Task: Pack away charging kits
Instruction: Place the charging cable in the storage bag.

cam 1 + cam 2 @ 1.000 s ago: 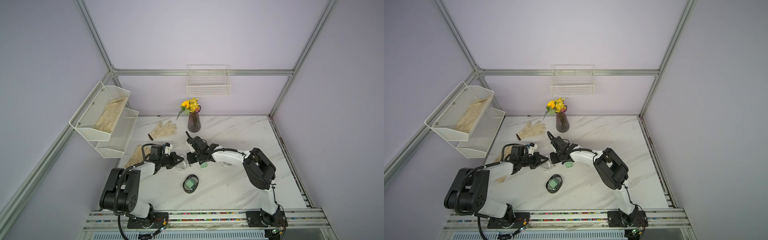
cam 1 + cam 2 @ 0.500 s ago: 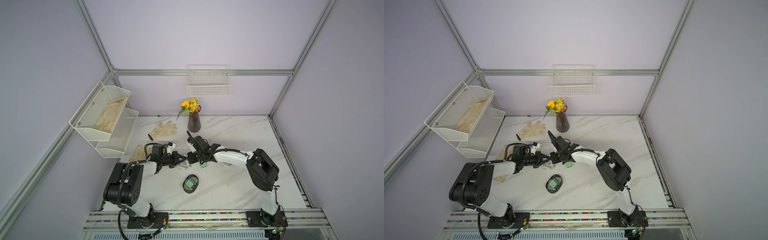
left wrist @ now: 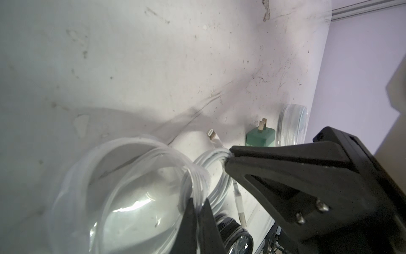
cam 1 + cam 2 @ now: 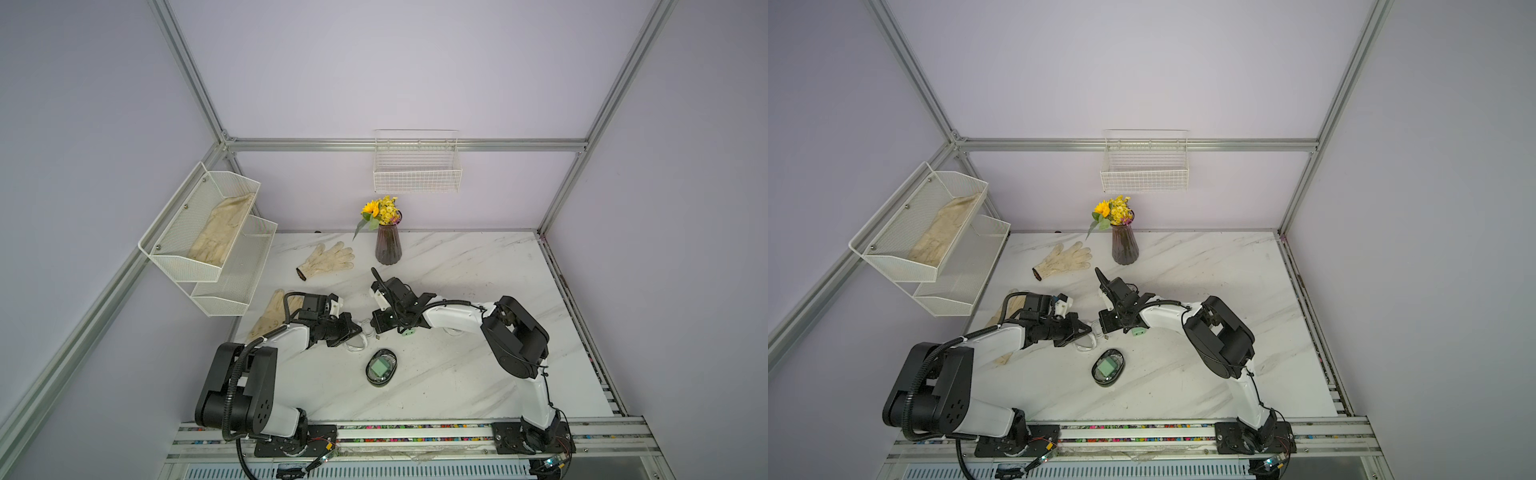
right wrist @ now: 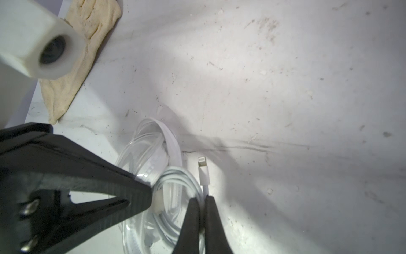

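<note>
Two grips, tip to tip
The left gripper [image 3: 198, 201] pinched the clear case [image 3: 131, 211] rim; right gripper [image 5: 200, 199] pinched the white cable [image 5: 175, 173]

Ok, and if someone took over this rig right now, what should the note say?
Left pincer: shut on the clear case rim.
Right pincer: shut on the coiled white cable, right against that case.
Green adapter: loose on the table nearby.
Done: the front case holds a mint adapter.
To do: cable and green adapter into the held case; another clear case in view.
</note>
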`<action>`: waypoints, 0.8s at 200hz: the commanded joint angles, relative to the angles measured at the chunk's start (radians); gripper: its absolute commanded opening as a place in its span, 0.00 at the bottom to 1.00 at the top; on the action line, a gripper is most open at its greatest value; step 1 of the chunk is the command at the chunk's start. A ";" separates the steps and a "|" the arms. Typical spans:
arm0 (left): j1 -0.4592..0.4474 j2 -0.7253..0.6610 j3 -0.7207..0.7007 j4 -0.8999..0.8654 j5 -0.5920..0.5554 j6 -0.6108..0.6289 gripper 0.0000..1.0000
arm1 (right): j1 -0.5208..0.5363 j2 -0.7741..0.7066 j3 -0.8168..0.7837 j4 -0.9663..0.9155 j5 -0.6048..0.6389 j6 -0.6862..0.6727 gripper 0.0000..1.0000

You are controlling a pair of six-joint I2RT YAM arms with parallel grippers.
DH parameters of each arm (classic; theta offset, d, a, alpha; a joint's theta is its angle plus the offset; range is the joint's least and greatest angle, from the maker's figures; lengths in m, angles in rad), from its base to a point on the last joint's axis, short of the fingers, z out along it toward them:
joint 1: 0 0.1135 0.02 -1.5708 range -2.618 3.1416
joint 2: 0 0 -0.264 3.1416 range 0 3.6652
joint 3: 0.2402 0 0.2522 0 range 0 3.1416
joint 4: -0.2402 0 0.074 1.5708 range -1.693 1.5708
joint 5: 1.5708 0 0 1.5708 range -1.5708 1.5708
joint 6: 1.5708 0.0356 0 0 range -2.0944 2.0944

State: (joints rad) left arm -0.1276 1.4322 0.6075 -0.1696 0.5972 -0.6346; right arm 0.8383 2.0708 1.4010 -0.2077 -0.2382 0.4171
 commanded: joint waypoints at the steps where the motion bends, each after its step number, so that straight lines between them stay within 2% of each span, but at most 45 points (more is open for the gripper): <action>1: -0.007 -0.080 -0.009 0.018 -0.032 0.026 0.00 | 0.004 -0.005 -0.003 0.068 -0.016 0.002 0.00; 38: -0.028 -0.036 0.056 0.111 0.130 0.025 0.00 | -0.010 -0.067 -0.013 0.021 0.037 0.012 0.00; 60: -0.067 0.027 0.142 0.089 0.156 0.051 0.00 | -0.048 -0.124 -0.015 -0.056 0.090 -0.003 0.00; 90: -0.100 0.098 0.207 0.125 0.193 0.054 0.00 | -0.089 -0.229 -0.056 -0.065 0.064 -0.006 0.00; 134: -0.118 0.176 0.206 0.349 0.284 -0.037 0.00 | -0.088 -0.220 -0.059 -0.077 0.025 0.008 0.00; 160: -0.118 0.203 0.186 0.387 0.293 -0.046 0.00 | -0.088 -0.193 -0.085 -0.038 0.011 0.027 0.00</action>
State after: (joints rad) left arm -0.2340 1.6176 0.7628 0.1146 0.8375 -0.6533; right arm 0.7361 1.8645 1.3357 -0.3058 -0.1764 0.4183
